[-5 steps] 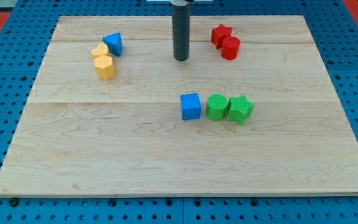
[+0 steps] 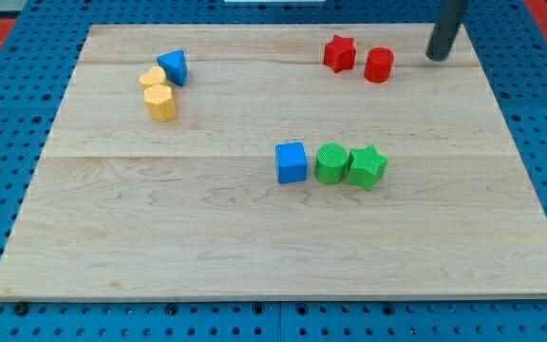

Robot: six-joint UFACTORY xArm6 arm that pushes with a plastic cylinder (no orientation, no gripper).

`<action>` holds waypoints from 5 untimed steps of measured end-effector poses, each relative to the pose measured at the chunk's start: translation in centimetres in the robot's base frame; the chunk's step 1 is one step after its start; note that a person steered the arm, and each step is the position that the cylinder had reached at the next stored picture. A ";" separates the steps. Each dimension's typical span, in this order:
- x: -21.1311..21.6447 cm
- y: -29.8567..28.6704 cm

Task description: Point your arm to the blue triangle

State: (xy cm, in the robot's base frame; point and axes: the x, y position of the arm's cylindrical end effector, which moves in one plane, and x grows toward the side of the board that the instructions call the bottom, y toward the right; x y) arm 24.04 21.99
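Note:
The blue triangle (image 2: 173, 66) lies near the board's top left, touching a yellow block (image 2: 152, 78) with a second yellow block (image 2: 161, 102) just below. My tip (image 2: 437, 57) is at the board's top right, just right of the red cylinder (image 2: 379, 65), far from the blue triangle. A red star (image 2: 339, 53) lies left of the red cylinder with a small gap between them.
A blue cube (image 2: 292, 162), a green cylinder (image 2: 330, 163) and a green star (image 2: 367, 167) sit in a row near the board's middle. The wooden board (image 2: 254, 256) rests on a blue pegboard.
My tip has moved from the board's top middle to the top right. The red cylinder has shifted right, away from the red star.

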 end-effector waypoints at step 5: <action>1.5 -39.7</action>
State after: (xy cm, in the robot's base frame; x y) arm 25.53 -17.74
